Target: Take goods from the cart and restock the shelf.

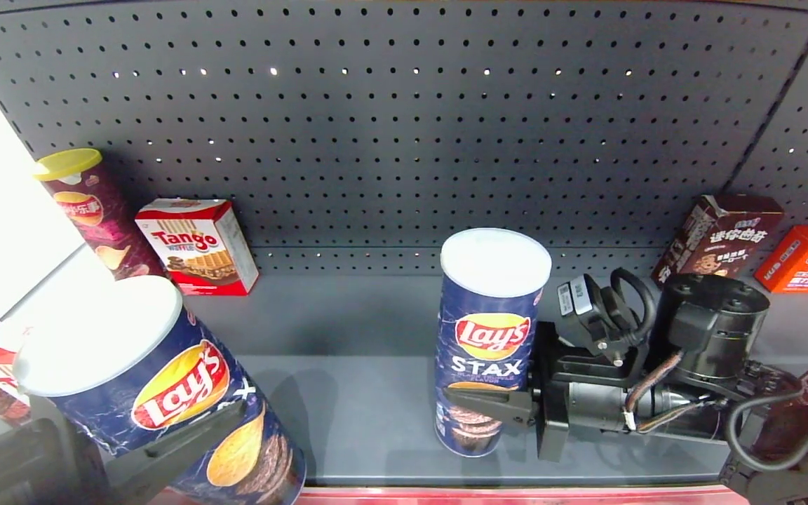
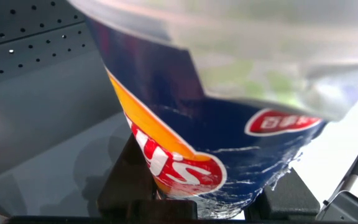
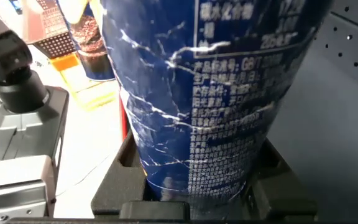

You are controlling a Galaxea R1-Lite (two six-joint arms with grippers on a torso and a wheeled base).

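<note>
The right gripper pinches the upright blue chip can, which stands on the shelf near its front edge, right of centre, while the left gripper pinches a second, tilted blue chip can at the shelf's front left corner.

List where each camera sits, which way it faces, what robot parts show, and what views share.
Head view: on the head, facing forward and down at the grey shelf; left claw holds a tilted can, right claw an upright can.
Left wrist view: on the left wrist, facing along its claw at the tilted can.
Right wrist view: on the right wrist, facing along its claw at the upright can.
Shared: each wrist view shares its can with the head view.
</note>
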